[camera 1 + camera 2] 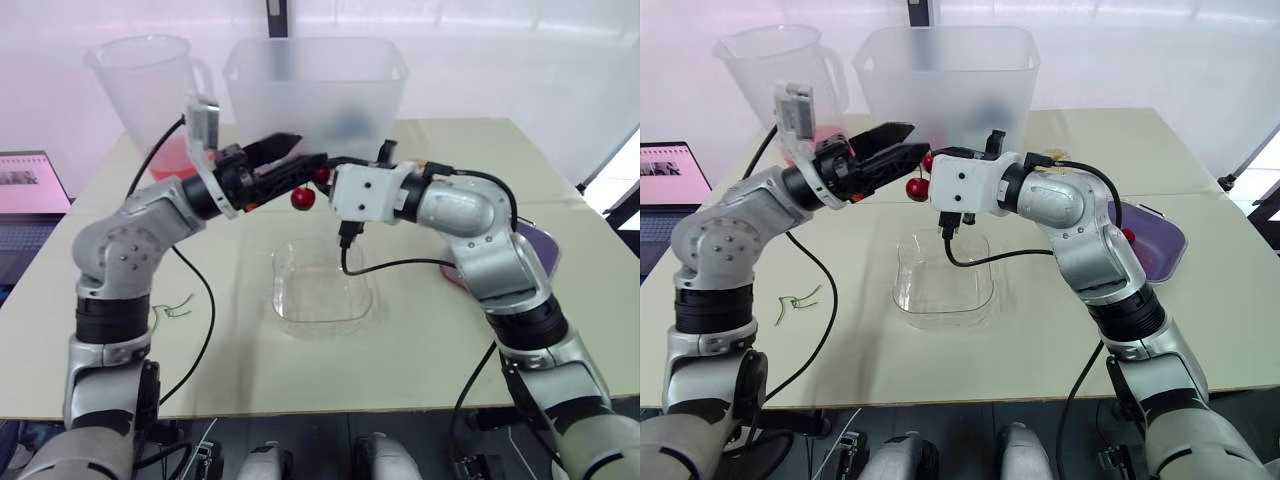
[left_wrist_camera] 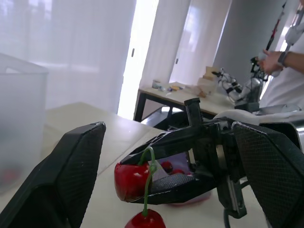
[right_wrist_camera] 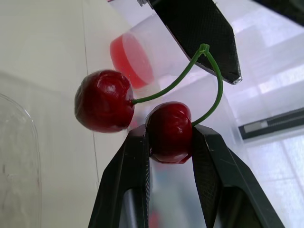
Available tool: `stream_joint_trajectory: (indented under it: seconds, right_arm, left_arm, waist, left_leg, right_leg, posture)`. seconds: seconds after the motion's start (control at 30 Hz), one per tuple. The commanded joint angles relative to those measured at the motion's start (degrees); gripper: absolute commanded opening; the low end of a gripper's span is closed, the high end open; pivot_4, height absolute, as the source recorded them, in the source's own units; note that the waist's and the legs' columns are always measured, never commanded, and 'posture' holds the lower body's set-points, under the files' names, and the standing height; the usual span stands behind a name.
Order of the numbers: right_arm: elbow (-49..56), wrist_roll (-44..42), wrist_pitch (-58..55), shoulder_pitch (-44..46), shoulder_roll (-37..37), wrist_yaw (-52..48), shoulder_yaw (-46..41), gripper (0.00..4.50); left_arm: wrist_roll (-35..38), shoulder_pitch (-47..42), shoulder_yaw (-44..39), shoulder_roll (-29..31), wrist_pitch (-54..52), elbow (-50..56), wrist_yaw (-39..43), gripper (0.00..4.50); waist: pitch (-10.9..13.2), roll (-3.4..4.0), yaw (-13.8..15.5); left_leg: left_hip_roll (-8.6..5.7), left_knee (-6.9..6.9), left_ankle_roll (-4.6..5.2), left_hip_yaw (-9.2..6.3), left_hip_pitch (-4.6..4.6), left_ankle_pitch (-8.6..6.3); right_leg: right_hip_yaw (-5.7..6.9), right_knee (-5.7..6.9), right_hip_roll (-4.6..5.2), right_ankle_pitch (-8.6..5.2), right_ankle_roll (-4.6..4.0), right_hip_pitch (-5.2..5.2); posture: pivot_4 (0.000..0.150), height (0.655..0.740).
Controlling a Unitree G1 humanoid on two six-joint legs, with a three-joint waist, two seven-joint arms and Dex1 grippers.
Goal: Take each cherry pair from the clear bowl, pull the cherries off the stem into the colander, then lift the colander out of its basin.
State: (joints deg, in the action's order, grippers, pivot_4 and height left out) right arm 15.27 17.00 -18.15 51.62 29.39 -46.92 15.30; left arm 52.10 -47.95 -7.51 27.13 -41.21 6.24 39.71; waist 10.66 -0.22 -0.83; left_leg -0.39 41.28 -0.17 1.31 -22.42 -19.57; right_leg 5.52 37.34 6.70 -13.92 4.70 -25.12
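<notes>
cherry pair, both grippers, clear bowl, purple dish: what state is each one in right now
cherry pair: both cherries on the stem, held in the air
right gripper: shut on one cherry of the pair
left gripper: open, the pair between its fingers
clear bowl: upright, empty
purple dish: holds at least one cherry

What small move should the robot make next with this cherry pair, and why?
Probably close the left tool on the stem: it is open beside the stem's top, while the right tool clamps one cherry and the other cherry hangs free.
</notes>
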Motion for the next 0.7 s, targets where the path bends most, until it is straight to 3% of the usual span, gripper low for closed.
stream_joint_trajectory:
  seconds: [0.03, 0.1, 0.2, 0.7]
  right_arm:
    - [2.7, -1.2, -2.1, 1.1, -0.7, 0.3, -1.4, 1.20]
    - [2.9, -1.4, -2.9, 1.2, -0.7, 0.4, -1.4, 1.19]
    - [3.0, -2.1, -4.3, 1.6, -1.3, 0.6, -1.4, 1.19]
    - [3.8, -5.5, -8.7, 2.6, -1.9, 1.6, -1.6, 1.19]
  left_arm:
    - [-1.8, -0.1, -0.9, -0.5, 2.8, 2.7, -0.6, 4.25]
    - [-2.1, 0.1, -1.4, -1.4, 3.3, 2.9, -1.2, 3.62]
    - [-2.7, 0.3, -1.6, -2.1, 3.8, 3.1, -2.1, 2.22]
    - [-5.9, 2.6, -0.8, -4.2, 5.8, 3.4, -2.6, 2.22]
  waist:
    - [0.0, 0.00, 0.0]
    - [0.0, 0.00, 0.1]
    - [0.0, 0.00, 0.2]
    - [0.0, 0.00, 0.2]
  left_leg:
    - [0.00, 0.00, 0.00, 0.00, 0.00, 0.00]
    - [0.00, 0.00, 0.00, 0.00, 0.00, 0.00]
    - [-0.01, 0.02, 0.00, -0.01, 0.00, 0.00]
    - [-0.03, 0.02, 0.01, -0.02, 0.00, 0.00]
  right_leg:
    - [0.00, 0.00, 0.00, 0.00, 0.00, 0.00]
    - [0.00, -0.01, 0.01, 0.00, 0.00, 0.00]
    - [0.00, -0.01, 0.02, 0.00, 0.00, 0.01]
    - [0.00, 0.00, 0.04, 0.00, 0.00, 0.02]
  posture:
    - [0.150, 0.6886]
    - [0.150, 0.6886]
    - [0.150, 0.6886]
    - [0.150, 0.6886]
